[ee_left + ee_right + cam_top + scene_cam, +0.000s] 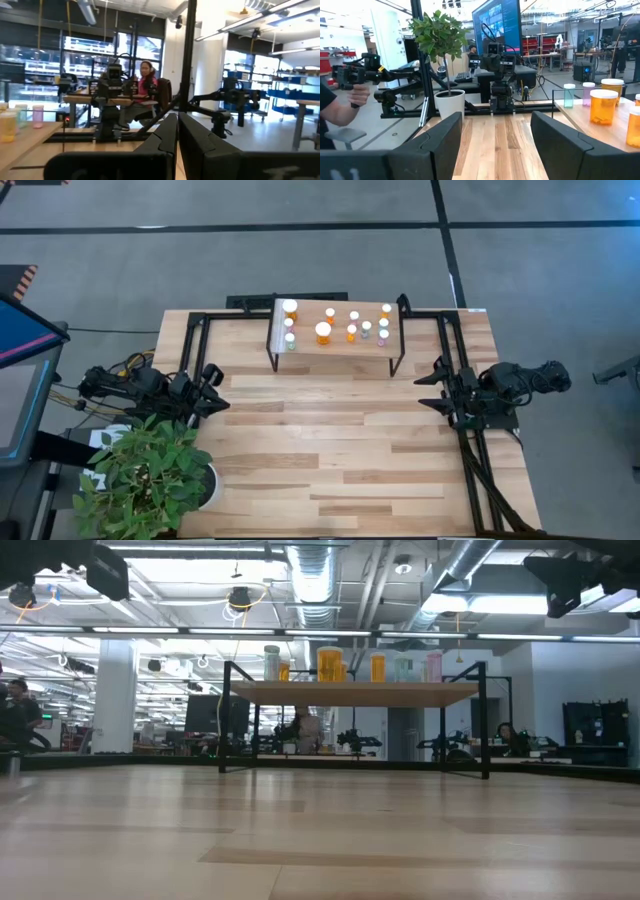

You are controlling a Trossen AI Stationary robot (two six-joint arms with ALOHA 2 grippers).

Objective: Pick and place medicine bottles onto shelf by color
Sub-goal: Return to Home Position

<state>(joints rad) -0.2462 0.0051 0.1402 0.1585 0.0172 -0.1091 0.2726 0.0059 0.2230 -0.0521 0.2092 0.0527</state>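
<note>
The shelf (335,345), a small light-wood platform on thin black legs, stands at the far middle of the table. Several medicine bottles with white caps stand upright on it: orange ones (323,333), green ones (290,340) and pink ones (383,335). The low view shows them in a row (330,664) on the shelf top (355,693). My left gripper (215,385) hangs shut above the table's left side, away from the shelf. My right gripper (432,388) hangs open above the right side with nothing between its fingers (495,135). The right wrist view shows orange bottles (603,106).
A potted plant (150,475) stands at the table's near left corner. Black frame rails (470,460) run along both sides of the table. A wide stretch of bare wood (330,440) lies in front of the shelf. A person's hand (357,95) holds a grip beyond the table.
</note>
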